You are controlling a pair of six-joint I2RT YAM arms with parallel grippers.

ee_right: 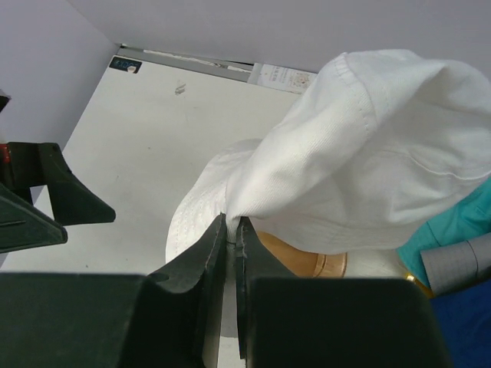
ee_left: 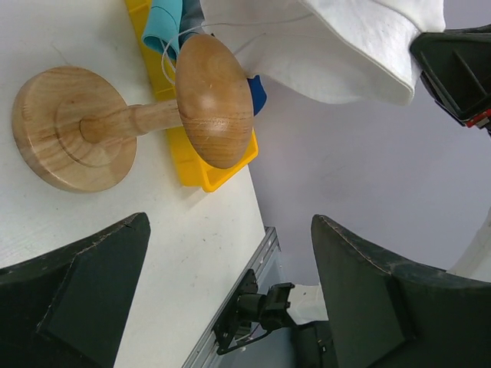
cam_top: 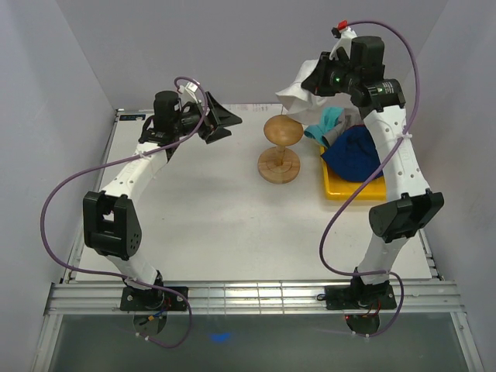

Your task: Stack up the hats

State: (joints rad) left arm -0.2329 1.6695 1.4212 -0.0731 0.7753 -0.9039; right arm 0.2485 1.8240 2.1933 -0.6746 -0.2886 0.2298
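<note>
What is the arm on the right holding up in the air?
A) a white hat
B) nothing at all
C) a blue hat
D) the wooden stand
A: the right gripper is pinched shut on the brim of the white hat, which hangs above the wooden stand, while the blue hat lies in the yellow tray.

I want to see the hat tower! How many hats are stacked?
None yet: the wooden stand is bare. The right gripper holds the white hat over it; the left gripper is open and empty. The blue hat and teal hat wait in the yellow tray.
</note>
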